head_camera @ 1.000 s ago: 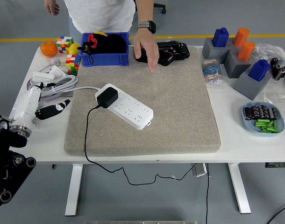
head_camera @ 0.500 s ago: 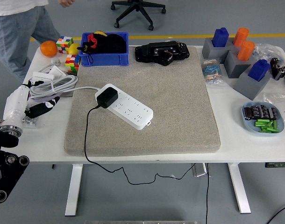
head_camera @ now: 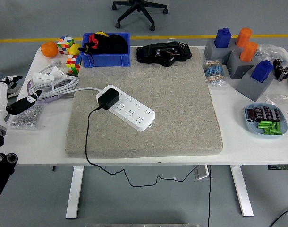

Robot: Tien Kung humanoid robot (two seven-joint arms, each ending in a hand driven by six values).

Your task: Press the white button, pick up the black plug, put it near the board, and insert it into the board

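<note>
Plug (head_camera: 107, 98) sat in board (head_camera: 126, 108) at frame center, well apart from left hand (head_camera: 7, 97) at left edge; fingers (head_camera: 25, 102) spread, empty.

White board (head_camera: 130, 111) with black plug (head_camera: 107, 98) and black cord on a grey-beige mat (head_camera: 182, 109); tabletop (head_camera: 238, 142) white. Blue bin (head_camera: 106, 59) holds black, red and yellow items; orange fruit (head_camera: 49, 48) beside multicoloured cubes (head_camera: 66, 45). Grey blocks (head_camera: 241, 66) carry blue and orange pieces; pale blue dish (head_camera: 266, 120) holds black and green parts.

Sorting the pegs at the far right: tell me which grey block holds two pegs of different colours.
The rear grey block: it carries a blue peg beside an orange peg. The middle block has only an orange one, the front block only a blue one.
</note>
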